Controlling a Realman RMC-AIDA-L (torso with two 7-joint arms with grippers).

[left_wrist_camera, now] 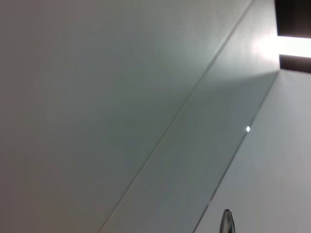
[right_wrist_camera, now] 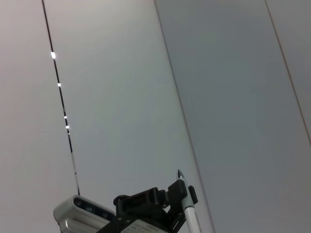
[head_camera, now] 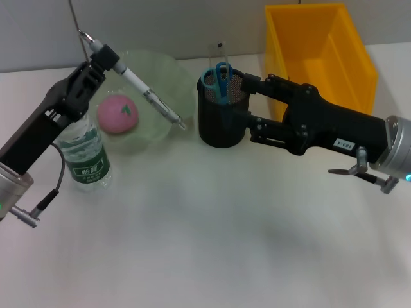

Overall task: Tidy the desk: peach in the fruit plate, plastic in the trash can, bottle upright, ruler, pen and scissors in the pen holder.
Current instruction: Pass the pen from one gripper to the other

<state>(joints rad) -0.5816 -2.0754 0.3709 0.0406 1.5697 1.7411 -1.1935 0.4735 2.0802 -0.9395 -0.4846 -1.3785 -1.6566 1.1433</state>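
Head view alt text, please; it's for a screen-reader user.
The left gripper holds a pen tilted above the fruit plate with the peach. The right gripper is open beside the pen holder containing scissors.

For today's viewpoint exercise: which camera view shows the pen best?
The head view: the whole pen shows, held by the left gripper above the fruit plate. The right wrist view catches only one end beside that gripper; the left wrist view shows just a tip.

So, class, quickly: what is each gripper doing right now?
Left gripper: shut on the pen, held above the fruit plate.
Right gripper: open beside the pen holder.
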